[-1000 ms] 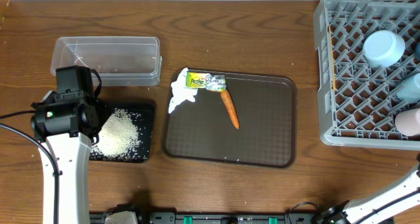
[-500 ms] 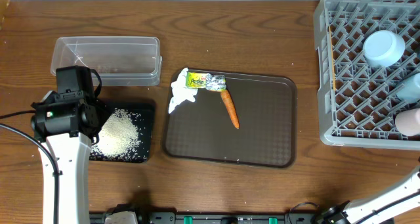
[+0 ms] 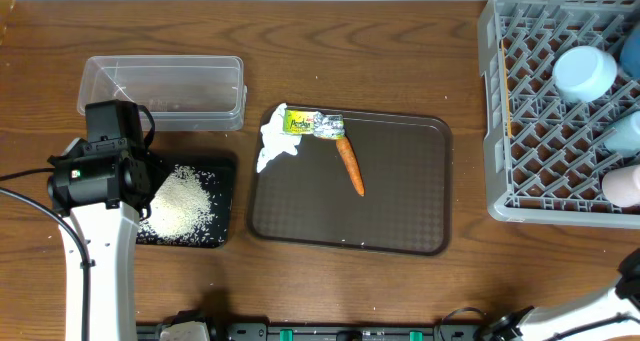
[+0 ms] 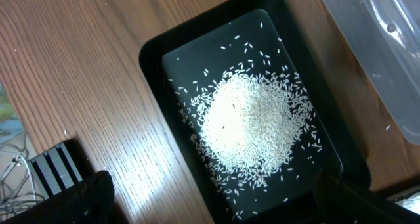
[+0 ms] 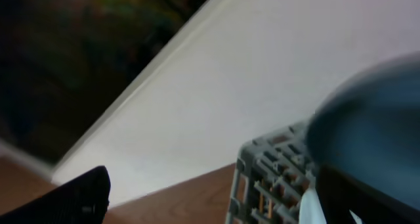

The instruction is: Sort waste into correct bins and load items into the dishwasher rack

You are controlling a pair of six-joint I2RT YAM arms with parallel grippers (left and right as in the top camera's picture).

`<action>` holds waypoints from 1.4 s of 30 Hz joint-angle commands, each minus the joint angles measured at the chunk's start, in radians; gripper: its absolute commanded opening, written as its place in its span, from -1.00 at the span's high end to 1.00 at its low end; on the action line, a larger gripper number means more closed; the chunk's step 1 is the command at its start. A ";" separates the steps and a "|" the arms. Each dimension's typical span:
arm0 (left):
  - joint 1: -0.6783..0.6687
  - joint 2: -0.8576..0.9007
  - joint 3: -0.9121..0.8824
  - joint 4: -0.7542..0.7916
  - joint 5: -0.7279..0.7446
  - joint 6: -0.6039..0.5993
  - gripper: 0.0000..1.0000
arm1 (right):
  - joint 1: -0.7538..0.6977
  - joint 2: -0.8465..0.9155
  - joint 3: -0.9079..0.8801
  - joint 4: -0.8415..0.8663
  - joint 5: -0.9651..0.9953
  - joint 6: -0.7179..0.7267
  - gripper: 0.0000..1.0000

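My left gripper (image 4: 216, 212) hangs open over the black tray (image 4: 152, 60), where white rice (image 4: 252, 122) lies in a heap with nothing between the fingers. A crumpled tissue (image 3: 272, 149), a green-and-yellow wrapper (image 3: 313, 124) and an orange carrot (image 3: 350, 164) lie on the brown tray (image 3: 400, 206). The grey rack (image 3: 495, 101) at the right holds a light-blue bowl (image 3: 585, 71), a blue plate-bowl (image 3: 626, 133) and a pale cup (image 3: 622, 186). My right gripper (image 5: 216, 199) stands open by the rack's corner (image 5: 262, 178), with the blurred blue plate-bowl (image 5: 374, 119) close on its right. Chopsticks show at the rack's left side.
An empty clear plastic tub (image 3: 163, 91) sits behind the black tray (image 3: 226, 171). My left arm (image 3: 100, 176) covers that tray's left part. A pale wall (image 5: 249, 66) stands behind the table. The right arm (image 3: 628, 273) shows only at the overhead view's lower right edge.
The right gripper has risen. The left arm and the waste on the brown tray have not moved.
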 commanded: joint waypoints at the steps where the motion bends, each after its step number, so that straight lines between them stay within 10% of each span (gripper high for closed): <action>1: 0.006 0.000 0.011 -0.003 -0.002 -0.005 -0.99 | 0.012 -0.024 0.001 -0.130 0.140 -0.192 -0.98; 16: 0.006 0.000 0.011 -0.003 -0.002 -0.005 -0.99 | 0.034 -0.040 0.001 -0.422 0.367 -0.396 -0.99; 26: 0.006 0.000 0.011 -0.003 -0.002 -0.005 -0.98 | 0.291 -0.064 0.085 -0.697 1.295 -0.522 -0.99; 42: 0.006 0.000 0.011 -0.003 -0.002 -0.005 -0.98 | 0.526 0.125 0.420 -0.734 1.638 -0.818 -0.98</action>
